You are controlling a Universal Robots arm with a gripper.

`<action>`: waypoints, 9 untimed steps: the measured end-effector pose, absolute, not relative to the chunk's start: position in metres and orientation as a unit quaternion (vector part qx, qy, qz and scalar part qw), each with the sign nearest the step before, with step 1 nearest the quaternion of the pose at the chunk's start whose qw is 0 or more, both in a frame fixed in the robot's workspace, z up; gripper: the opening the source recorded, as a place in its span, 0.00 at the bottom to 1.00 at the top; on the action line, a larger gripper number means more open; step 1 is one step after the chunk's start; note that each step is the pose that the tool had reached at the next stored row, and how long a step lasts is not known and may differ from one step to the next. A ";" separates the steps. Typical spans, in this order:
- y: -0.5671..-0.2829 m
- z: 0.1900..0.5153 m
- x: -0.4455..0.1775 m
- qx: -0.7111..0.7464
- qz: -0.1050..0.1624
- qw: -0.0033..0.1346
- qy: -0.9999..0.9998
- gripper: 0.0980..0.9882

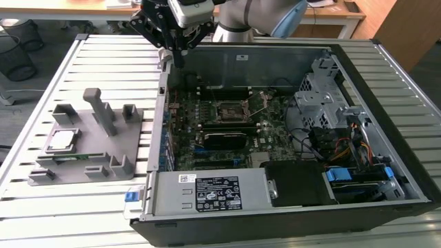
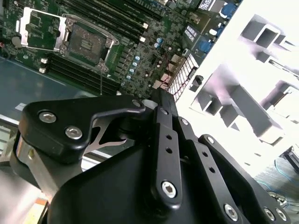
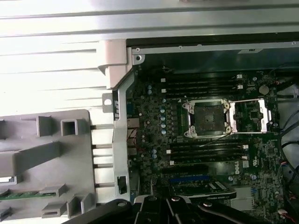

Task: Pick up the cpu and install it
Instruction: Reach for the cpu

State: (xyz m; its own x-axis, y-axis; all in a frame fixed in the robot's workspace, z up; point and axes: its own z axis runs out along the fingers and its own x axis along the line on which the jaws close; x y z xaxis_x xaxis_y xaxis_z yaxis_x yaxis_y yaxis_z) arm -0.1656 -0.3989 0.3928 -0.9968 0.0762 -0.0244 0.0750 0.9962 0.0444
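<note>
Pincer (image 1: pixel 180 63) hangs above the far rim of the open PC case (image 1: pixel 241 57), at the corner nearest the grey holder (image 1: pixel 103 155). It's well apart from both the holder and the board. Tips look drawn together w/ nothing between them, though the angle is poor, so that's approx. only.

The cpu (image 1: pixel 63 139) lies flat in a recess of the holder, on the desk (image 1: pixel 103 57) at the exterior view's left of the case. A narrow green strip (image 1: pixel 74 156) lies just beside it. Not picked up yet. The socket (image 1: pixel 233 110) is in the middle of the motherboard; in the first wrist view its metal frame (image 3: pixel 250 114) is flipped open beside it and the seat is bare.

Risks, as I judge them:
- The cpu is thin and sits low in its recess, w/ holder posts near. A descent that's off-centre could hit a post or nip only the rim, so the chip slips or tips.
- The case wall stands between holder and socket, so a low carry could clip it.
- A tilted or mis-rotated chip at the socket could bend contacts.
- The open frame and its lever wire could snag the pincer.
</note>
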 end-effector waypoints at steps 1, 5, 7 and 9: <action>-0.399 0.393 -0.170 0.038 0.022 0.013 0.999 0.01; -0.399 0.393 -0.187 0.038 0.022 0.013 0.999 0.01; -0.399 0.393 -0.192 0.038 0.022 0.013 0.999 0.01; -0.399 0.392 -0.198 0.038 0.022 0.013 0.999 0.01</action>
